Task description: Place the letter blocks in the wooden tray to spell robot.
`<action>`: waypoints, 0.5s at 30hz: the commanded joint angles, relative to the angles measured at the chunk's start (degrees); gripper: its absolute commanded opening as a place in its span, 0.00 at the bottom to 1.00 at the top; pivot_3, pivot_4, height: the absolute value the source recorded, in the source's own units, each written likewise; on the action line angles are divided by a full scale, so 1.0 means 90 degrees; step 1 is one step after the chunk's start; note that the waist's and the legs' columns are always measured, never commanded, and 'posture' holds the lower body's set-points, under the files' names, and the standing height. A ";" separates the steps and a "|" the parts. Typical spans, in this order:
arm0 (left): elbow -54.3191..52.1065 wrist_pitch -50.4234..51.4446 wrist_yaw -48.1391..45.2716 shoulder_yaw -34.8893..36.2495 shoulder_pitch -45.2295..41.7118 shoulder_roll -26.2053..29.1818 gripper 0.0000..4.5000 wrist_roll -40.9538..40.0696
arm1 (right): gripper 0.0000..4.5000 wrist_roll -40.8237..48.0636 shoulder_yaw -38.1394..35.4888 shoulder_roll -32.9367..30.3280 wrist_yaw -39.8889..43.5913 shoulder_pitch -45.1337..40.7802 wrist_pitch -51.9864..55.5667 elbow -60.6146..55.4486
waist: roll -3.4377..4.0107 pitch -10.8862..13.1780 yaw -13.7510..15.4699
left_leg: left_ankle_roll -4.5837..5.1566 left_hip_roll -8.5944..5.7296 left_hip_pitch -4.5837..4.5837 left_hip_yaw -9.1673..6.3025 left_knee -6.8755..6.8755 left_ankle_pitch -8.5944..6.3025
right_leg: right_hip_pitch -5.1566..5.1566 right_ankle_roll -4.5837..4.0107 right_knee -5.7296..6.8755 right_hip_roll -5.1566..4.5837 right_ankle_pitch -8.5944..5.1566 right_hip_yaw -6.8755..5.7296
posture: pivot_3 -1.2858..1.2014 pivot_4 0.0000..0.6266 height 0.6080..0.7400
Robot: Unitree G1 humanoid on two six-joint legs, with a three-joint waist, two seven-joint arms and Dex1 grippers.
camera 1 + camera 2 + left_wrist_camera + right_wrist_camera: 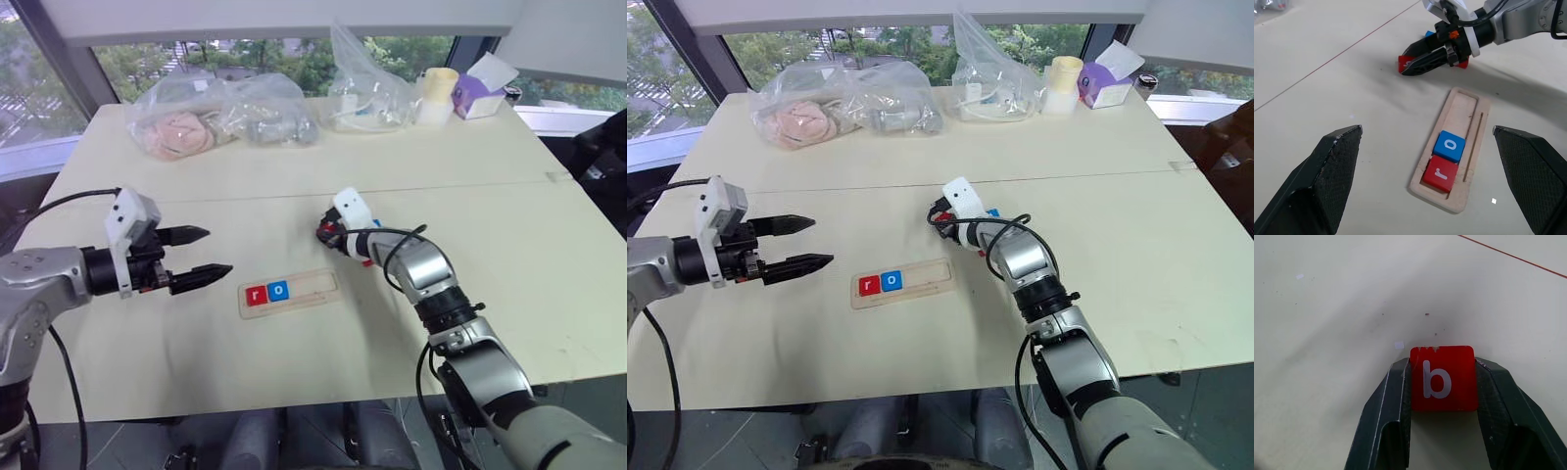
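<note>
Sitting between right tool (1442, 382) fingers: b block (1442, 378).

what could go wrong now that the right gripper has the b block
The right gripper pinches the red b block only by its edges, so it may slip or twist when lifted. The wooden tray already holds r and o packed close together, so the b could catch on the rim or nudge the o going in. Other blocks lie right by the right gripper and could get knocked as it pulls away.
</note>
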 commanded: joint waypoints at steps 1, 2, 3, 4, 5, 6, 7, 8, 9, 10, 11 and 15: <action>-0.0135 -0.0191 -0.0014 -0.0215 -0.0216 0.0014 1.00 -0.0046 | 0.26 -0.0025 -0.0517 0.0049 -0.0448 -0.0035 -0.0188 -0.0711 | 0.0000 0.0000 0.0020 | -0.0001 -0.0001 0.0000 0.0000 0.0000 0.0000 | 0.0000 0.0000 0.0000 0.0000 0.0000 0.0000 | 0.52 0.24 1.00; -0.0156 -0.0203 -0.0009 -0.0263 -0.0233 0.0024 1.00 -0.0043 | 0.26 -0.0001 -0.0625 0.0049 -0.0546 0.0005 -0.0158 -0.0904 | 0.0001 0.0000 0.0024 | -0.0002 -0.0001 -0.0001 -0.0001 0.0000 0.0001 | 0.0000 0.0000 0.0000 -0.0001 0.0000 0.0000 | 0.52 0.24 1.00; -0.0194 -0.0240 -0.0025 -0.0361 -0.0239 0.0071 1.00 0.0015 | 0.26 0.0037 -0.0805 0.0007 -0.0696 0.0195 0.0052 -0.1499 | 0.0001 0.0000 0.0026 | -0.0002 -0.0002 -0.0003 -0.0002 0.0000 0.0001 | -0.0002 0.0000 -0.0001 -0.0002 0.0000 0.0000 | 0.52 0.24 1.00; -0.0242 -0.0300 -0.0082 -0.0480 -0.0211 0.0147 1.00 0.0101 | 0.26 0.0104 -0.0981 -0.0040 -0.0814 0.0435 0.0406 -0.2185 | 0.0001 0.0001 0.0040 | -0.0002 -0.0002 -0.0003 -0.0001 -0.0001 0.0001 | -0.0002 0.0000 -0.0001 -0.0002 0.0000 0.0001 | 0.52 0.24 1.00; -0.0289 -0.0369 -0.0144 -0.0595 -0.0184 0.0204 1.00 0.0174 | 0.26 0.0177 -0.1160 -0.0078 -0.0925 0.0707 0.0843 -0.2914 | 0.0000 0.0000 0.0053 | -0.0002 -0.0002 -0.0005 -0.0003 -0.0003 0.0001 | -0.0003 0.0000 -0.0001 -0.0002 0.0000 0.0001 | 0.52 0.24 1.00; -0.0336 -0.0379 -0.0167 -0.0708 -0.0208 0.0194 1.00 0.0166 | 0.26 0.0277 -0.1360 -0.0122 -0.1017 0.1051 0.1516 -0.3789 | 0.0000 0.0000 0.0058 | -0.0002 -0.0002 -0.0006 -0.0004 -0.0009 0.0001 | -0.0005 0.0000 -0.0002 -0.0002 -0.0001 0.0001 | 0.52 0.24 1.00; -0.0370 -0.0376 -0.0171 -0.0798 -0.0249 0.0162 1.00 0.0139 | 0.26 0.0357 -0.1512 -0.0160 -0.1081 0.1322 0.2095 -0.4475 | 0.0001 0.0000 0.0074 | -0.0002 -0.0003 -0.0006 -0.0005 -0.0012 0.0001 | -0.0005 0.0000 -0.0002 -0.0002 -0.0001 0.0002 | 0.52 0.24 1.00; -0.0396 -0.0365 -0.0166 -0.0888 -0.0308 0.0131 1.00 0.0123 | 0.26 0.0437 -0.1663 -0.0203 -0.1125 0.1529 0.2634 -0.5055 | 0.0000 -0.0001 0.0075 | -0.0002 -0.0004 -0.0006 -0.0007 -0.0017 0.0001 | -0.0007 0.0000 -0.0003 -0.0004 -0.0002 0.0002 | 0.52 0.24 1.00; -0.0411 -0.0389 -0.0164 -0.1023 -0.0392 0.0111 1.00 0.0165 | 0.26 0.0550 -0.1903 -0.0230 -0.1136 0.1710 0.3307 -0.5638 | 0.0000 -0.0001 0.0060 | -0.0002 -0.0004 -0.0007 -0.0010 -0.0018 0.0001 | -0.0006 0.0000 -0.0002 -0.0004 -0.0003 0.0001 | 0.52 0.24 1.00; -0.0412 -0.0423 -0.0173 -0.1136 -0.0466 0.0098 1.00 0.0203 | 0.26 0.0641 -0.2100 -0.0263 -0.1127 0.1833 0.3874 -0.6081 | 0.0002 0.0000 0.0056 | -0.0002 -0.0004 -0.0006 -0.0007 -0.0017 0.0001 | -0.0007 -0.0001 -0.0003 -0.0005 -0.0003 0.0002 | 0.52 0.24 1.00; -0.0397 -0.0427 -0.0189 -0.1227 -0.0570 0.0056 1.00 0.0183 | 0.26 0.0674 -0.2340 -0.0255 -0.1138 0.1945 0.4541 -0.6517 | 0.0002 0.0000 0.0046 | -0.0003 -0.0003 -0.0006 -0.0006 -0.0016 0.0002 | -0.0008 -0.0003 -0.0003 -0.0005 -0.0005 0.0002 | 0.52 0.24 1.00; -0.0223 -0.0493 -0.0207 -0.1419 -0.0886 -0.0073 1.00 0.0177 | 0.26 0.0720 -0.2880 0.0032 -0.1265 0.2254 0.5879 -0.7406 | 0.0002 -0.0001 0.0025 | -0.0004 0.0002 0.0004 -0.0005 -0.0018 0.0003 | -0.0002 -0.0019 -0.0005 -0.0002 -0.0018 0.0000 | 0.52 0.24 1.00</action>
